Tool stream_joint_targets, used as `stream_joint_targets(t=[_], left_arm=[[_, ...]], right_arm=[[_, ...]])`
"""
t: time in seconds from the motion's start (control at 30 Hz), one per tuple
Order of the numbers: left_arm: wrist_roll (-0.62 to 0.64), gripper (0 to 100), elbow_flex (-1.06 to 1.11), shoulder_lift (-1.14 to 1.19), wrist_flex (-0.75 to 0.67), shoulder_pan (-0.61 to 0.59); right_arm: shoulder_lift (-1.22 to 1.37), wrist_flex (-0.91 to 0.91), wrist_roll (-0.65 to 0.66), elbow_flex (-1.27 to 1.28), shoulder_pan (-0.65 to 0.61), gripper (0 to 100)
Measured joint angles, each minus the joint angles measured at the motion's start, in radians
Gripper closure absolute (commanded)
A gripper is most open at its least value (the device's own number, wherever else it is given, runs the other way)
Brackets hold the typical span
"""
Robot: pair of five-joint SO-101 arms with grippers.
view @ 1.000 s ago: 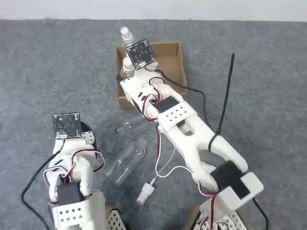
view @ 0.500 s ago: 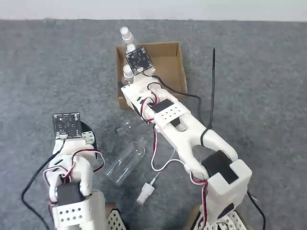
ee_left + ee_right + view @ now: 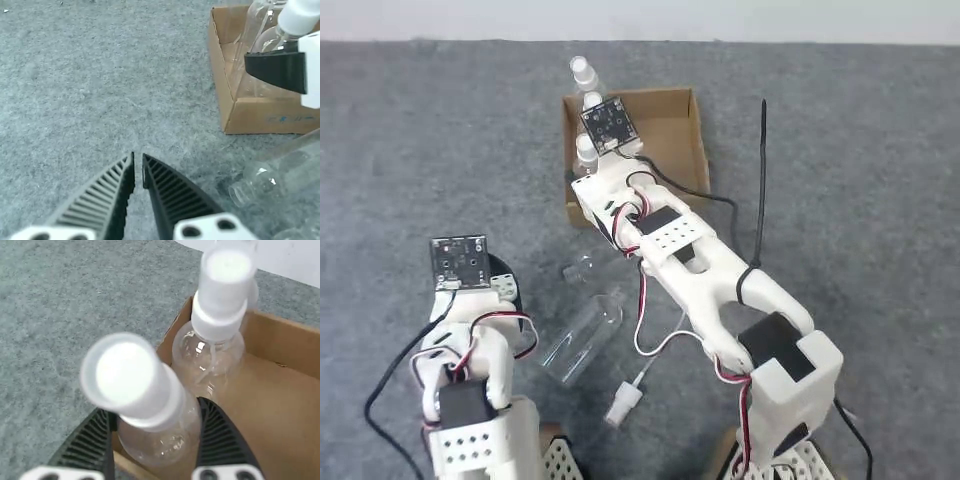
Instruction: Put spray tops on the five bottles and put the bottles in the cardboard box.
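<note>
Cardboard box [image 3: 698, 130] corner lies under the right gripper [image 3: 157, 415], which clamps a capped bottle [image 3: 125, 372] upright, another capped bottle [image 3: 220, 300] just beyond. This looks like the boxing step; next, lower and release. The left gripper [image 3: 138, 162], nearly closed and empty, hovers near the uncapped bottles [image 3: 270, 175].

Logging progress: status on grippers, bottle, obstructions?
Left gripper shut, empty. Right gripper shut on capped bottle, at the box corner. Second bottle close beside it.
</note>
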Motion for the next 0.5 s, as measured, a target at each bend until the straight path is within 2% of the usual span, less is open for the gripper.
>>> stream_joint_targets(t=[0.13, 0.3, 0.5], left_arm=[[0.000, 97, 0.000, 0.000, 0.000, 0.000], [0.000, 97, 0.000, 0.000, 0.000, 0.000], [0.000, 97, 0.000, 0.000, 0.000, 0.000]], right_arm=[[0.000, 0.000, -0.002, 0.000, -0.003, 82.4], [0.000, 0.005, -0.002, 0.000, -0.005, 80.5], [0.000, 0.021, -0.002, 0.000, -0.018, 71.9]])
